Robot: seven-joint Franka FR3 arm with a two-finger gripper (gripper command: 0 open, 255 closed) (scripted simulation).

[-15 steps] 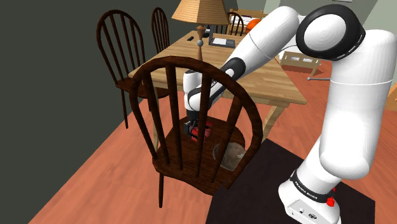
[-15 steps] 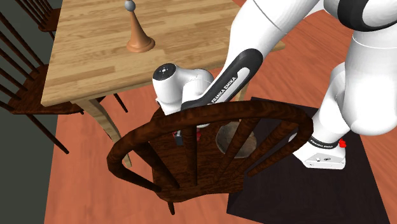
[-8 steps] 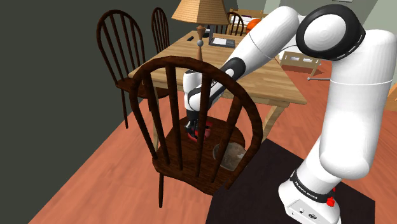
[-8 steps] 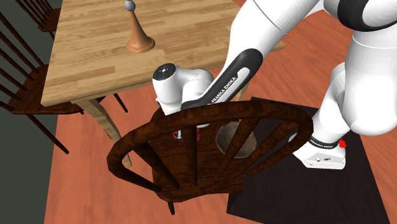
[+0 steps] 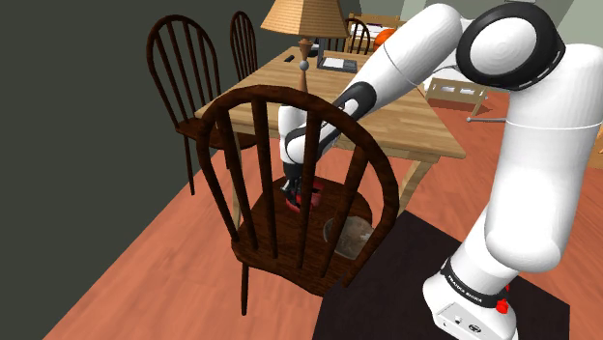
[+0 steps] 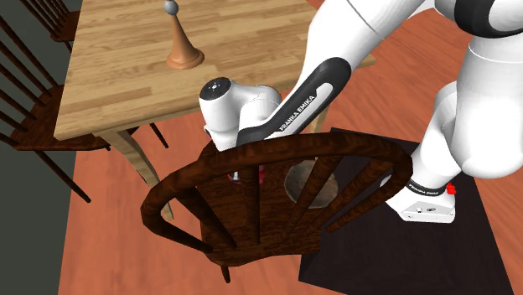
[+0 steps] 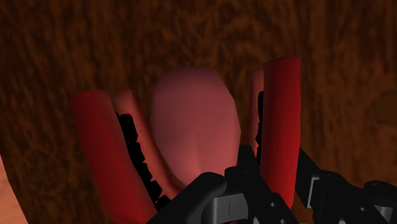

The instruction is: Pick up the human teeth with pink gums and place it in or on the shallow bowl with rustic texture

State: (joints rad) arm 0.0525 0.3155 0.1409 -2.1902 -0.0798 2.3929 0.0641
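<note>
The teeth model has dark red gums and a pink tongue, and sits over the dark wooden chair seat. My black gripper is shut on one side wall of the gums. In the shoulder view the gripper reaches down behind the chair's back spindles, with the red teeth model at its tip. The shallow, rough grey-brown bowl rests on the same seat, just beside the gripper, toward the stand. In the second exterior view the bowl shows behind the chair's top rail, with a red sliver of the teeth model beside it.
The chair's curved back and spindles stand between the shoulder camera and the hand. A wooden table with a lamp is just beyond the chair. Further chairs stand by the dark wall. A black mat lies under the stand.
The fingers have closed on the teeth model. Since then the hand has risen slightly with it.
</note>
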